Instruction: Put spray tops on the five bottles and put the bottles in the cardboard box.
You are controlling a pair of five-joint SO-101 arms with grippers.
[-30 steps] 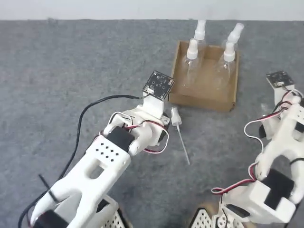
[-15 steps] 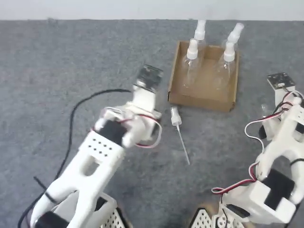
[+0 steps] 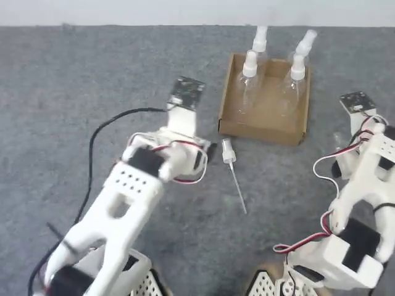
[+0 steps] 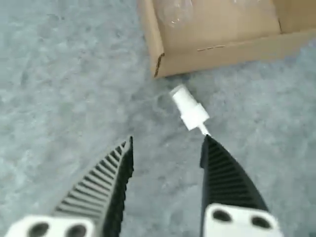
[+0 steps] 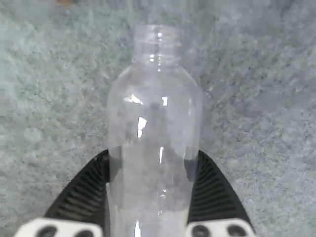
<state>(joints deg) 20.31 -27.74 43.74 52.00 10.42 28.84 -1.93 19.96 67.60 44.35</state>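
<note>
A loose white spray top [image 3: 228, 152] with a long dip tube lies on the grey carpet just in front of the cardboard box [image 3: 262, 131]. In the box stand several clear bottles [image 3: 249, 86] with white spray tops on. My left gripper [image 4: 168, 144] is open and low over the carpet, and the spray top [image 4: 189, 111] lies just beyond its fingertips, close to one of them. My right gripper [image 5: 152, 159] is shut on a clear bottle [image 5: 155, 123] with a bare threaded neck, off to the right of the box.
The box's near wall [image 4: 222, 52] stands right behind the spray top. The left arm [image 3: 133, 185] and its black cable cross the middle of the carpet. The right arm [image 3: 364, 179] stands at the right edge. Open carpet lies to the far left.
My left arm has swung to the left and a little farther out, away from the spray top. The right arm has shifted slightly left, still holding the bottle.
</note>
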